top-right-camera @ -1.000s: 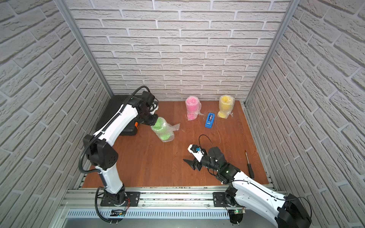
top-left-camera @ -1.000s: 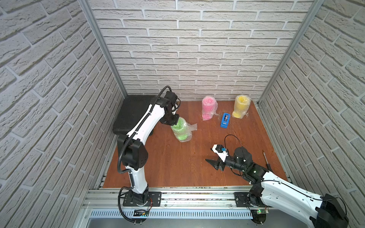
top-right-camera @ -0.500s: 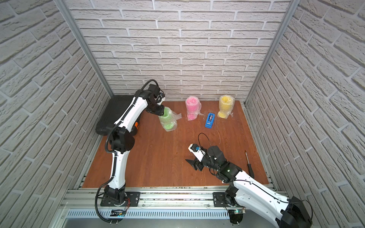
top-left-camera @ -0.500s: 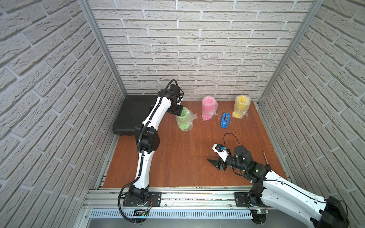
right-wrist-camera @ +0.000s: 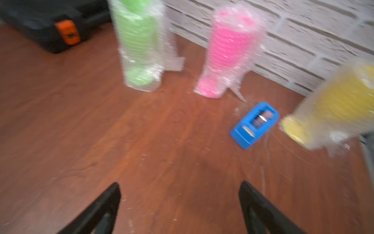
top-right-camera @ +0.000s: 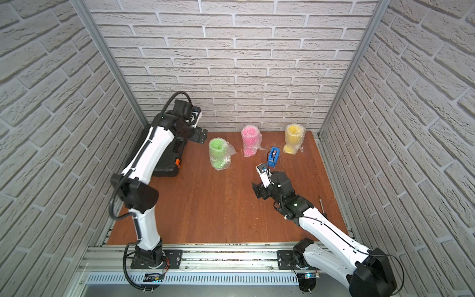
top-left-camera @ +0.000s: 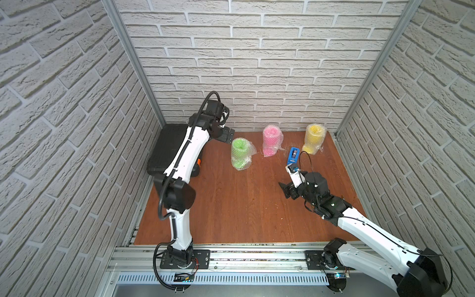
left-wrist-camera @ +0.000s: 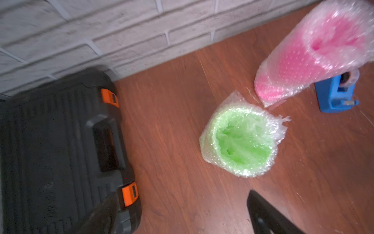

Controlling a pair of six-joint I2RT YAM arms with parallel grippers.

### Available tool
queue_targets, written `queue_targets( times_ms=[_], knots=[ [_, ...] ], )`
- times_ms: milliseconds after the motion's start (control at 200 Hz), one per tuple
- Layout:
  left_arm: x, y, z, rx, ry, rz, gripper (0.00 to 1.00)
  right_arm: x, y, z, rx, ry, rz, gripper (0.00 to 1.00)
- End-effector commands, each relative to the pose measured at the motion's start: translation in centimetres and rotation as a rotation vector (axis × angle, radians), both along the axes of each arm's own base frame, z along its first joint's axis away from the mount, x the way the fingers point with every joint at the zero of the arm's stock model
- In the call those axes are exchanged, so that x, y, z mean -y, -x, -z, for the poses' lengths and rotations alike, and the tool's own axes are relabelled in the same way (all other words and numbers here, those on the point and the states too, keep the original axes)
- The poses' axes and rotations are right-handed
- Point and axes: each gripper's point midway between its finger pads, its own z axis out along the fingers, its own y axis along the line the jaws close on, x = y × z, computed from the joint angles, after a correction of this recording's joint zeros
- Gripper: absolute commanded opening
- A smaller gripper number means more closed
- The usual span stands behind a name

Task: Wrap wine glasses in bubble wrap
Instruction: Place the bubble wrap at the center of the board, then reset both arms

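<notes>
In both top views the three goblets stand upright just above the frame's centre. Their long axes are vertical and their mouths face up, each sleeved in bubble wrap. The green goblet is leftmost, the pink goblet in the middle, the yellow goblet rightmost. The left gripper hangs just left of the green goblet and apart from it, jaws wide and empty. The right gripper, right of centre, also gapes empty over the table.

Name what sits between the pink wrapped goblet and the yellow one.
The blue tape dispenser sits between the pink goblet and the yellow goblet, a little in front of their line, as both top views show.
</notes>
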Motion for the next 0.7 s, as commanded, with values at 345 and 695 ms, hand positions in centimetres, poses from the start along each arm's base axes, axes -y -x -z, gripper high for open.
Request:
queue_targets(
  times_ms=[345, 695],
  knots=[
    [-12.6, 9.9, 14.1, 0.39, -0.102, -0.346, 0.98, 11.1, -7.2, 5.7, 0.158, -0.038, 0.417, 1.0],
    [-14.8, 7.5, 16.7, 0.534, 0.032, -0.314, 0.98, 11.6, -7.5, 7.5, 0.145, -0.108, 0.392, 1.0]
  ],
)
